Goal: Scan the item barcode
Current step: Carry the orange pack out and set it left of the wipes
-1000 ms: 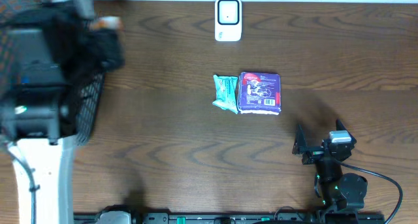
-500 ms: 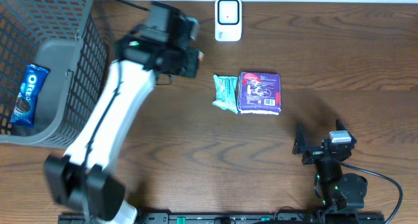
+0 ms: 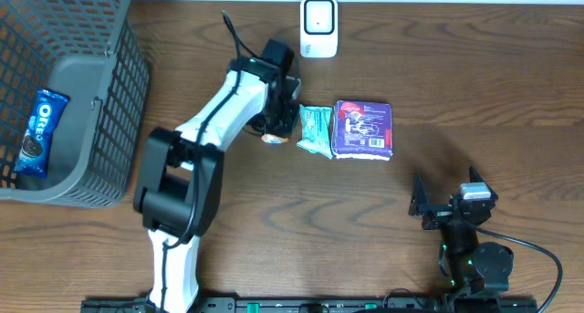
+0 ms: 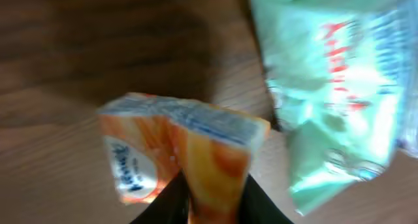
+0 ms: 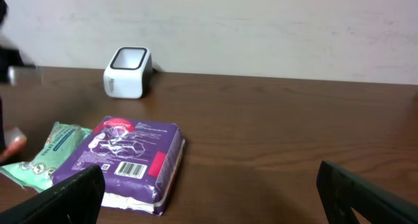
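Left gripper (image 4: 209, 206) clamps orange-white plastic packet (image 4: 196, 142) near white box-shaped scanner (image 3: 318, 26) | right gripper (image 5: 212, 196) jaws wide apart | blue "OREO" pack (image 3: 37, 130) far left of scanner

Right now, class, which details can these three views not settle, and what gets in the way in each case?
1. Orange packet: print unreadable; blurred in the left wrist view, mostly under the left end effector overhead.
2. Whether that end effector grips it: fingers cut off by the bottom edge, left wrist view.
3. Green packet: cut off by the right edge, same view.
4. Scanner display: too small overhead.
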{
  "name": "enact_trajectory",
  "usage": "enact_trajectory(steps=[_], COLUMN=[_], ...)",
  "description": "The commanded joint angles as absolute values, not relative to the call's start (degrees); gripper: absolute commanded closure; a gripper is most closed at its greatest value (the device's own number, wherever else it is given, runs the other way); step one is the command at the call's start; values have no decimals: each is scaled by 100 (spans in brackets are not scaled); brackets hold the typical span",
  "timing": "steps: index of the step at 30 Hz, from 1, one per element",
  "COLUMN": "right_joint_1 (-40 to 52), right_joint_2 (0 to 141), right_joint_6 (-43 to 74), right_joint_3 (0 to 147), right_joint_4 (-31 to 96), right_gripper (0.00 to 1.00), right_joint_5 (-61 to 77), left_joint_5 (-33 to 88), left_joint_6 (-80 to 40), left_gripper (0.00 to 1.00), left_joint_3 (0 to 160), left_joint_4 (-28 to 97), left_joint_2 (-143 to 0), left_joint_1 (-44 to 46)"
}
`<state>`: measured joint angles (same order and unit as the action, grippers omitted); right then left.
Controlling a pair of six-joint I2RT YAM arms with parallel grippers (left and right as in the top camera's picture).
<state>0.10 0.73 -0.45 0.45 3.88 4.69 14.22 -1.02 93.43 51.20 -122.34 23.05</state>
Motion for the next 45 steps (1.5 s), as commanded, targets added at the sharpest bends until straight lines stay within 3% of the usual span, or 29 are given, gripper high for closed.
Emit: enact_trajectory(steps=[1, 11, 12, 13, 14, 15, 18, 34, 45], right_joint_1=[-30, -30, -30, -30, -30, -30, -30, -30, -30], right_joint_2=[49, 49, 49, 49, 49, 49, 49, 49, 54], right_joint_6=[16, 16, 16, 16, 16, 16, 16, 16, 16], right_joint_3=[36, 36, 36, 36, 36, 36, 36, 36, 36], right_joint_4=[405, 405, 405, 405, 405, 405, 405, 405, 403], right_gripper=[1, 1, 1, 1, 1, 1, 1, 1, 1], right_joint_5=[502, 502, 502, 502, 502, 502, 504, 502, 502], left_joint_5=[1378, 2357, 2357, 2353, 2342, 2331, 2333, 2268, -854], left_joint_6=[-99, -626, -635, -633, -633, -631, -633, -631, -631], left_gripper=[74, 74, 70, 60, 40, 31, 21, 21, 21], left_joint_3=[9314, 9317, 9317, 9317, 9317, 9319, 9332, 10320, 10331], left_joint_4=[5146, 4550, 4493, 4442, 4405, 4379, 4386, 4963, 4831], left_joint_2=[-12269, -12269, -12269, -12269, -12269, -12269, -12267, -10982, -9465], left_joint_1=[2311, 2401, 2410, 2421, 2421, 2418, 2366, 1313, -657])
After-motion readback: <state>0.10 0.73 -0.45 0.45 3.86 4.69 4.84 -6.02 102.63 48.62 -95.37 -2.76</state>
